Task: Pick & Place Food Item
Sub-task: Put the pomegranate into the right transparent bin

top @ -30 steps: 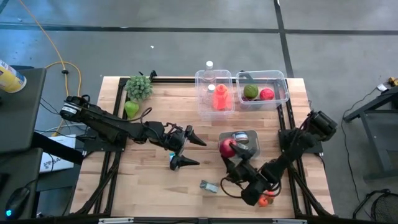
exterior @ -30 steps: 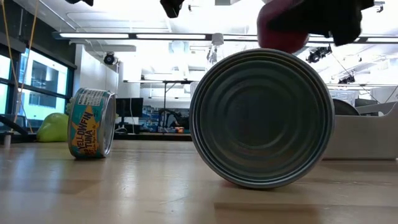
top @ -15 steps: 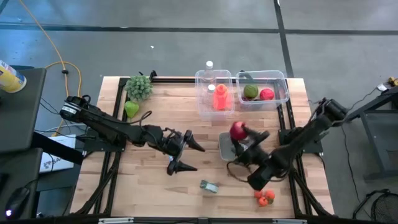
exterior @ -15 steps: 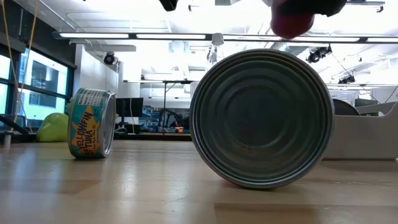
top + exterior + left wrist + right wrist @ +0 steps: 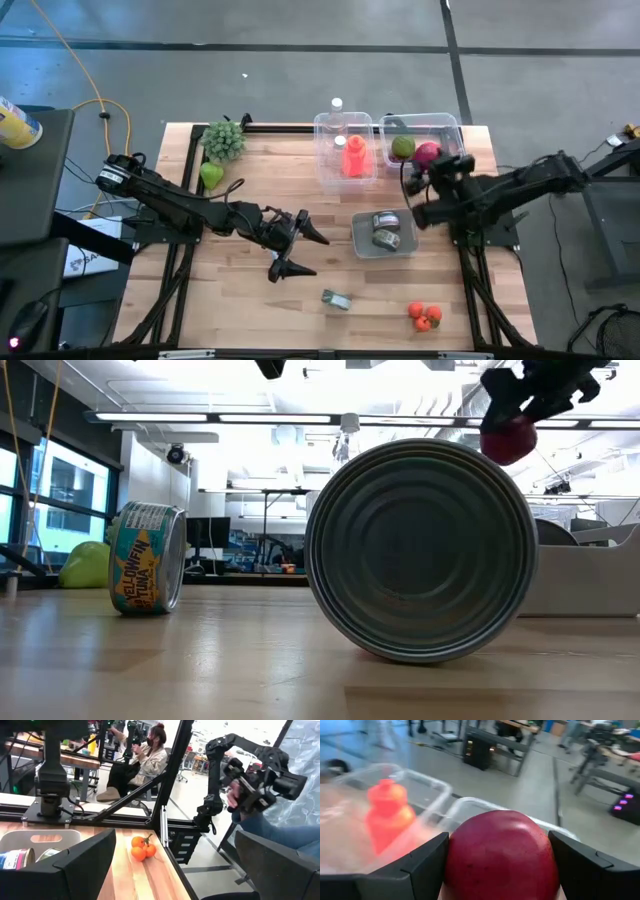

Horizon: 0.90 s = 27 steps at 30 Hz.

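Note:
A dark red apple (image 5: 501, 854) sits between the fingers of my right gripper (image 5: 432, 168), which is shut on it. The gripper is over the near edge of the right clear bin (image 5: 455, 128). The low view shows the apple (image 5: 508, 438) high in the air under the gripper. That bin holds a green apple (image 5: 403, 148). The left clear bin (image 5: 322, 125) holds a red-orange bottle (image 5: 353, 158). My left gripper (image 5: 313, 250) hovers open above the table's middle and touches nothing. My right gripper pinches the red apple by its two sides (image 5: 455, 865) between both fingers (image 5: 420, 867). It comes from the table's right, slanting down. The apple is lifted clear of the table and hangs just below the fingers (image 5: 535, 390) in the low view.
A grey tray (image 5: 360, 240) with two cans lies near the table's middle. A tuna can (image 5: 336, 299) lies on its side near the front edge, and small orange fruits (image 5: 425, 316) lie to its right. A green pear (image 5: 211, 175) and a green bunch (image 5: 224, 140) are far left. A person sits beyond the table (image 5: 150, 755).
My right gripper, shut on the red apple, has risen from beside the grey tray. It has swung toward the table's far right, up to the right clear bin. The apple travelled with it, lifted clear throughout.

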Tool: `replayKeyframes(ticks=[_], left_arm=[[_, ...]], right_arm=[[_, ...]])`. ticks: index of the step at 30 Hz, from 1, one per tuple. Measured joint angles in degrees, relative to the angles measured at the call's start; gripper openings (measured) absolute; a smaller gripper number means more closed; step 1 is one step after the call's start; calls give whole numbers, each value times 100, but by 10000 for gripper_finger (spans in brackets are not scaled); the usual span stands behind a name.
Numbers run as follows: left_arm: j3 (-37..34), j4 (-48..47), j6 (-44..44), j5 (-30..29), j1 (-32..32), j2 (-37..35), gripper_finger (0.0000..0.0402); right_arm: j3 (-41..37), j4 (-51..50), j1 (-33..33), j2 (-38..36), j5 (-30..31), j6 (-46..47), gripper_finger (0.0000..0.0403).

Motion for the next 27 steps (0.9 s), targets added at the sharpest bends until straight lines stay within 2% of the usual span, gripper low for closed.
replayKeyframes(ticks=[7, 16, 21, 27], left_arm=[[0, 26, 2, 0, 2, 2, 397], [0, 24, 4, -4, 21, 2, 397], [0, 13, 190, -13, 59, 2, 397], [0, 1, 282, -22, 94, 2, 397]], right_arm=[[0, 450, -1196, -111, -204, -1118, 320], [-2, 2075, -2783, -68, -1525, -3333, 309], [-2, 2565, -3448, 18, -2203, -3558, 311], [-2, 2621, -3880, 226, -2070, -3628, 329]])
